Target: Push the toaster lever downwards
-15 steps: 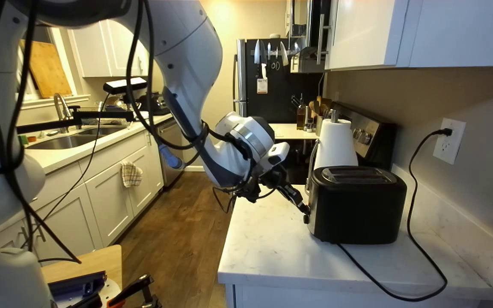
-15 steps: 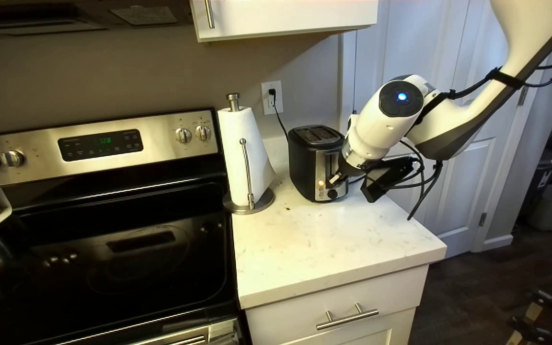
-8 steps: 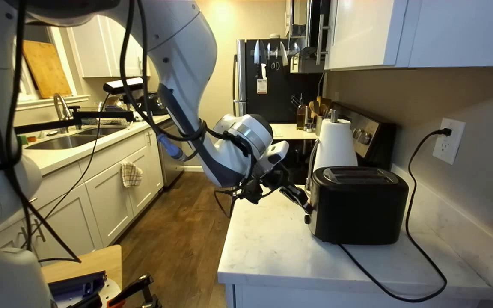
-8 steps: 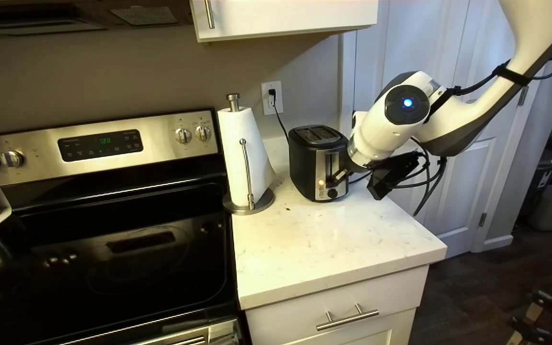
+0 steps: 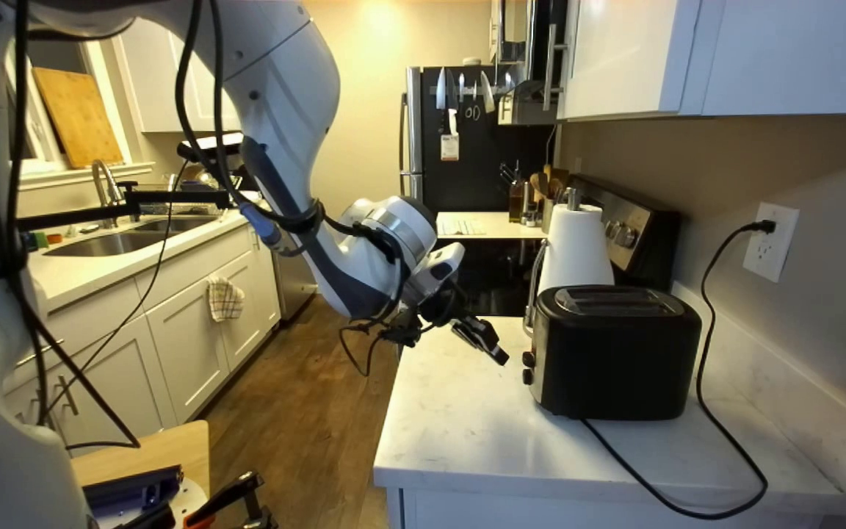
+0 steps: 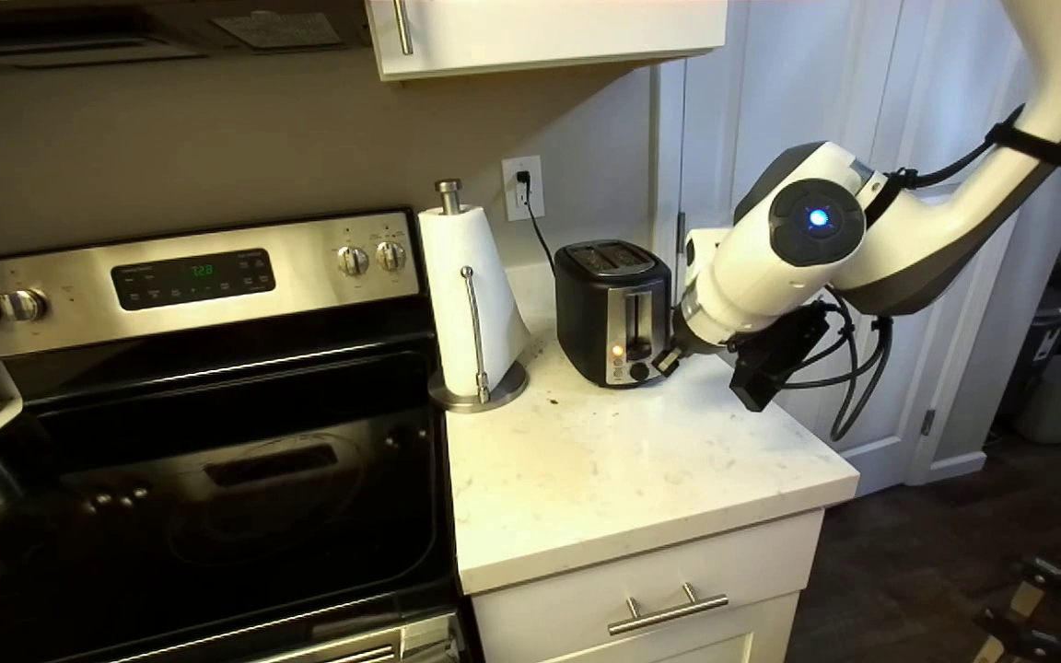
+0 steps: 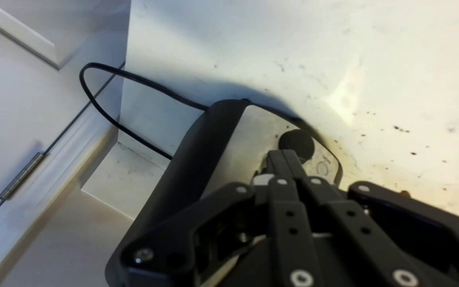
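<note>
— How does the claw stand?
— Its fingers lie flat against each other, no gap between, nothing held. It slants downward, leading toward the toaster.

— Touching it?
— No. In an exterior view a strip of bare counter shows between the claw and the lever, so they sit just apart.

— Which way is the lever, exactly?
— Out past the ends of the fingers, on the toaster's narrow end, about level with them in that view. There's only one arm, so no choosing a side.

— And in the wrist view?
— I can't pick the lever out surely; the claw covers that stretch of the brushed-metal panel. The black dial shows just beyond.

— Which line matters for the push?
— The upright slot. The lever looks to be at its foot, right above the dial, with an orange light glowing alongside.

— So it's down?
— I'd say so; the push looks finished, and moving off is likely all that's left. Should the lever pop up, the claw would need to come in over it and follow the slot straight down. Going straight forward from here, it would more likely butt the lever or the dial and shove the toaster.
</note>
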{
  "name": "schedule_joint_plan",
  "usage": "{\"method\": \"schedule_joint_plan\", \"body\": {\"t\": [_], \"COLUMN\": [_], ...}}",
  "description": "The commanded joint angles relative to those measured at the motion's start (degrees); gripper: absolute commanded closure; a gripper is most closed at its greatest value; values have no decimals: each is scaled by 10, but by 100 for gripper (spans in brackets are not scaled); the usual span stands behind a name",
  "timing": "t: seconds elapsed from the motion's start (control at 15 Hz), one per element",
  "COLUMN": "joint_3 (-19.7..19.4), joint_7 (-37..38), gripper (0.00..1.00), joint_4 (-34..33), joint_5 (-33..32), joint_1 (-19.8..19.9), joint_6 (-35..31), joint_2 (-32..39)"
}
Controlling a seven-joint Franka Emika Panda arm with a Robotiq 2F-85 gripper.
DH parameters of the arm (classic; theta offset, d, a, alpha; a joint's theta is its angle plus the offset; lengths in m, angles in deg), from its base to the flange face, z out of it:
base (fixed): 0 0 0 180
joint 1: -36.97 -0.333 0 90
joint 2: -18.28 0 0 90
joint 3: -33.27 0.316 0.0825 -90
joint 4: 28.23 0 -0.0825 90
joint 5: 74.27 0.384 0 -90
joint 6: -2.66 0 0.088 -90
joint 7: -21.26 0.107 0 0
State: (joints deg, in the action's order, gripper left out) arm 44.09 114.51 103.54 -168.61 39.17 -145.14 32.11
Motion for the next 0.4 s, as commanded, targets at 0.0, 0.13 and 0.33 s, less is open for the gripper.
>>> {"method": "schedule_joint_plan", "body": {"t": [0.0,0.13,0.33], "joint_3": [-14,-5,-8], "joint_7": [-30,-2,-7], "gripper": [100,99,99], "joint_4": [30,11,13], "joint_5": [27,11,18], "joint_1": [-28,-24,-31], "joint_6": [-5,0,0], "joint_2": [-33,-9,-13]}}
